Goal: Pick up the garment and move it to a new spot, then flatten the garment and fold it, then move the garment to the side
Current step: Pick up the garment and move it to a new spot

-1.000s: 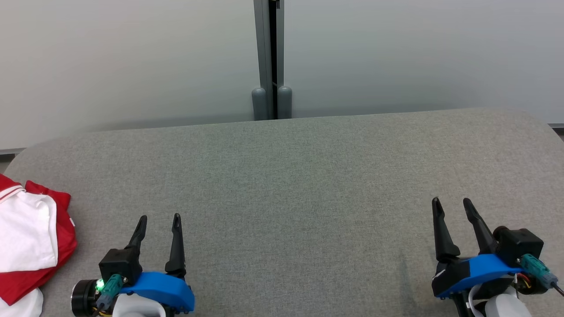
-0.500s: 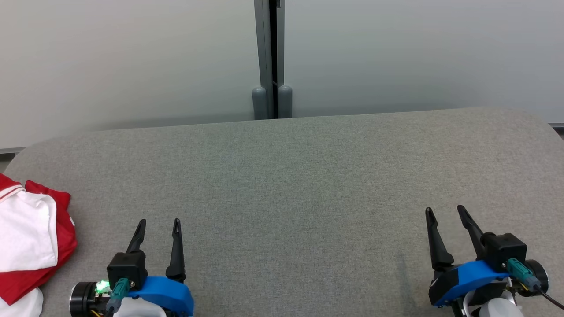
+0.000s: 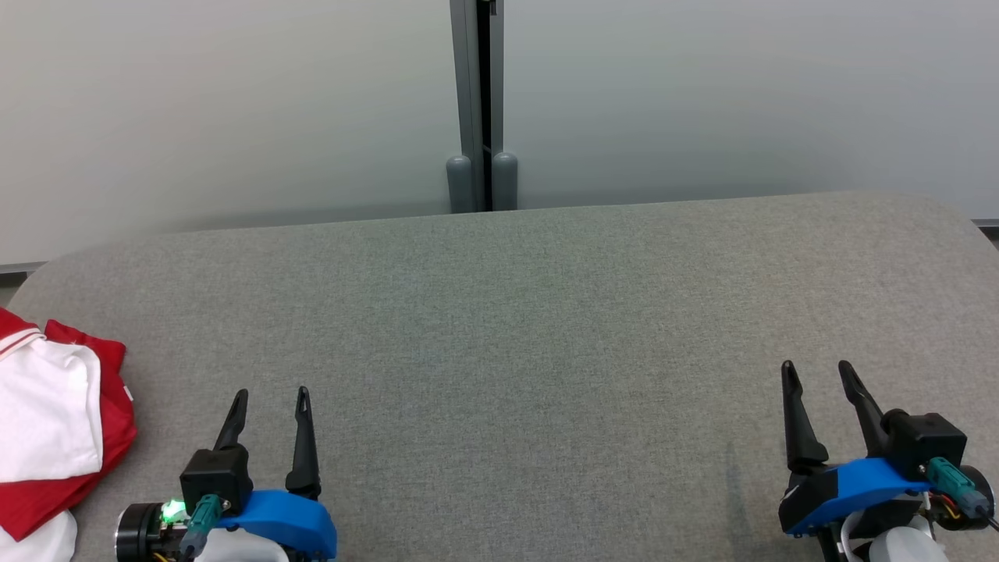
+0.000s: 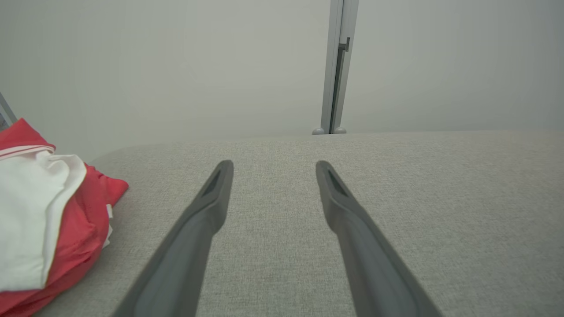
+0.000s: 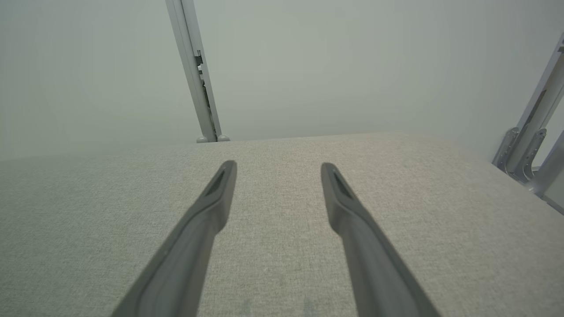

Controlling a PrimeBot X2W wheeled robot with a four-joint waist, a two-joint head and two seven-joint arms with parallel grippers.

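Where woven table [image 3: 499,312] curves, garment [image 3: 47,421], perhaps folded.

L hand [image 3: 271,392], R hand [image 3: 815,364]: blk fingers [image 3: 303,441], blue shells [image 3: 285,521], teal plugs [image 3: 201,517]; green LED [image 3: 169,511] on L.

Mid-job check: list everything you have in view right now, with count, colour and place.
garment: one bunched heap as far as I can tell, red and white, at the table's far left edge, partly cut off by the head view
table: one, grey fabric top with rounded corners, across the middle of the view
wall panels: two, pale grey, behind the table
post: one, grey, upright between the panels, with two rounded feet at the table's back edge
metal brackets: a cluster, silver-grey, past the table's right end
left gripper: one, dark fingers on a blue mount, open, lower left, right of the garment and apart from it
right gripper: one, same colours, open, lower right
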